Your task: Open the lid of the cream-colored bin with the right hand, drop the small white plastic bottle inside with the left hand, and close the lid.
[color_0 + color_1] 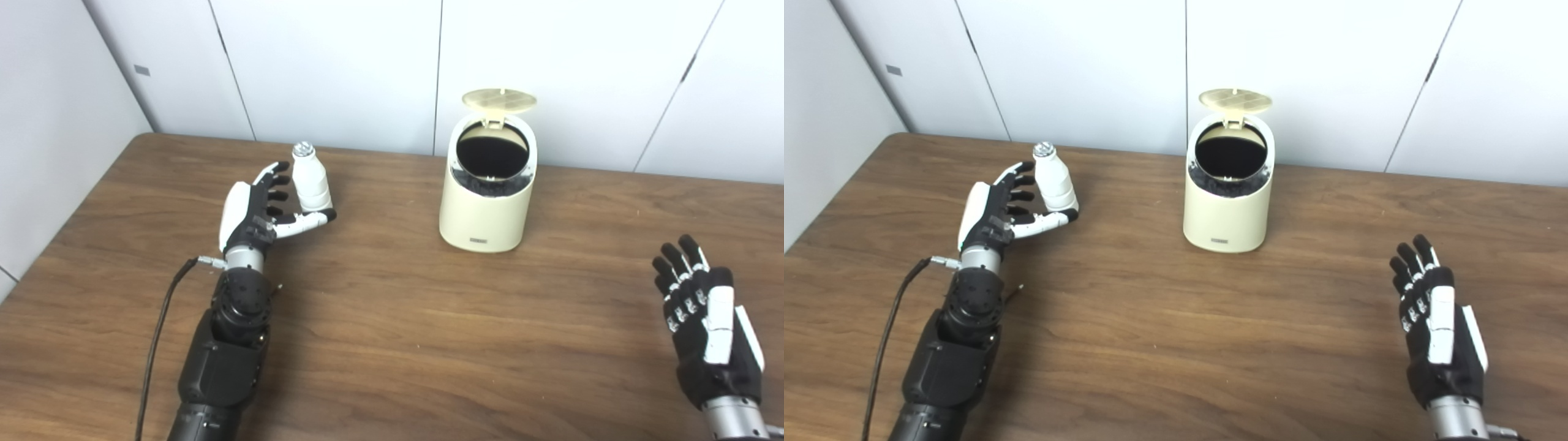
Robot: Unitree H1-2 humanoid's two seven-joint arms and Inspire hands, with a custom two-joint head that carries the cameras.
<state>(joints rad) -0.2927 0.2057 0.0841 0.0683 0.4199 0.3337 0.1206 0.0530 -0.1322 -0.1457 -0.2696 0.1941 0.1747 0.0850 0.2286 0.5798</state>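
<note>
The left hand (998, 208) is open beside the upright bottle (1053, 177). The bin (1226, 211) stands on the tabletop (1164, 331), lid (1235, 99) raised; the right hand (1436, 318) is empty, fingers apart.

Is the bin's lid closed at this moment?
No, the lid stands tipped up at the back of the cream-colored bin, leaving its dark round opening uncovered.

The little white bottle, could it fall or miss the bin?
Maybe. The left hand has its fingers beside the small white bottle but not clearly wrapped round it, so it might tip or slip when lifted. The bin has a small round opening, so a drop could hit the rim. The raised lid could get bumped.
</note>
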